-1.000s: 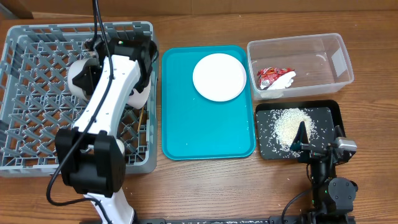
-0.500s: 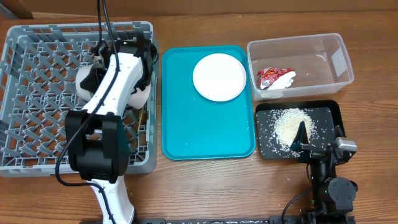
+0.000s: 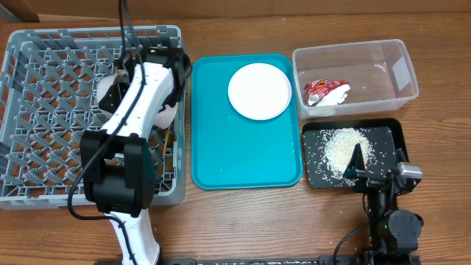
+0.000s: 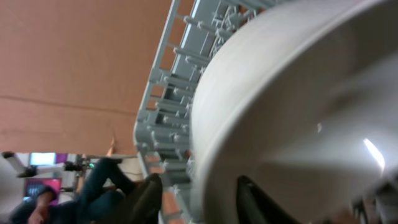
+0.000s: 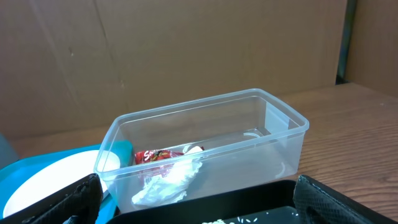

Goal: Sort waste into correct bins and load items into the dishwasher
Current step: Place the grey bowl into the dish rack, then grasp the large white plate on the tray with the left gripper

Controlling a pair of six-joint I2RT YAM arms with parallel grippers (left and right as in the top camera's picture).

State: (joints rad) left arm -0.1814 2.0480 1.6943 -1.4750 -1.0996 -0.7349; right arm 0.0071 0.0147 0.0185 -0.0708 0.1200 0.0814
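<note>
The left tool point(image 4: 198, 184) is reaching into the large square grey plastic dish rack point(image 3: 44, 110) with a round white plate point(image 3: 110, 90). In the left wrist view its two dark fingers point(image 4: 148, 200) are straddling the plate's rim and opening, so it is most likely letting go of the plate, which is standing on edge among the pegs.

Over the last second the left arm has been moving down over the rack's right side. The plate is now sitting slightly further right than it was. Nothing else has moved. That small shift suggests the plate is being settled into a slot and is now being released.

The right tool point(image 5: 196, 198) is hovering with its fingers spread over the shallow black rectangular tray point(image 3: 390, 131), which is holding the heap of small white grains point(image 3: 342, 145). The crumpled red-and-white plastic wrapper point(image 3: 324, 92) is lying in the clear rectangular plastic tub point(image 3: 397, 70). The waste therefore looks sorted.

A second round white plate point(image 3: 259, 90) is still waiting on the teal serving tray point(image 3: 221, 158) on the wooden bench point(image 3: 243, 221).
</note>
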